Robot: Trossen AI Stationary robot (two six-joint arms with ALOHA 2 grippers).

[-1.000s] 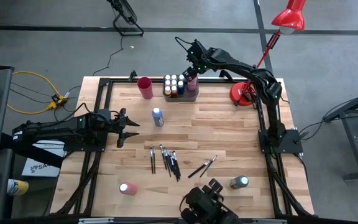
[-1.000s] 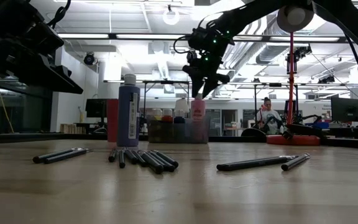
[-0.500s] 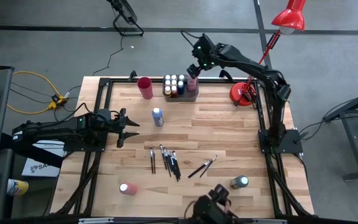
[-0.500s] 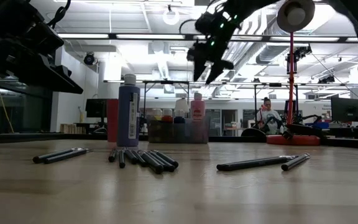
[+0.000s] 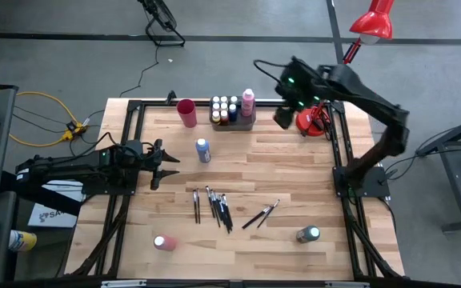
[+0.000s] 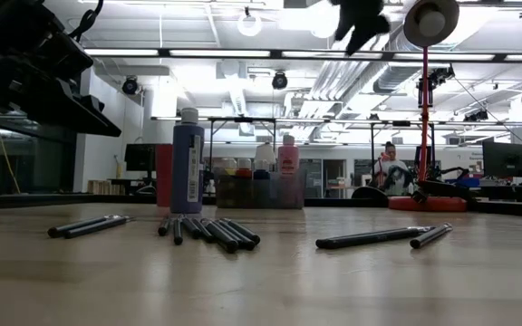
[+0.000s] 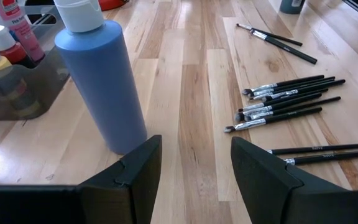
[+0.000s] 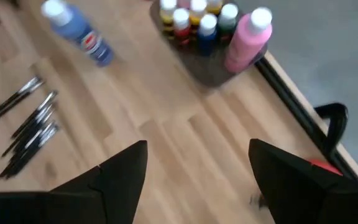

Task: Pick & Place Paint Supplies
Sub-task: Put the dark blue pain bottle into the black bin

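At the far edge of the surface (image 5: 294, 172) the tray (image 5: 232, 122) holds small bottles, and the pink bottle (image 5: 248, 101) stands at its end. Above, near the red lamp base (image 5: 310, 122), the right gripper (image 5: 283, 116) hangs with jaws wide open, holding nothing. The left gripper (image 5: 169, 164) waits with jaws apart, empty, just beside the blue bottle (image 5: 203, 150). Brushes (image 5: 214, 206) lie in the middle; two more bottles (image 5: 164, 242) stand near the front.

Robotics lab, exposed ceiling ducts (image 6: 333, 77), strip lights, monitors (image 6: 506, 158), person (image 6: 390, 167) seated behind
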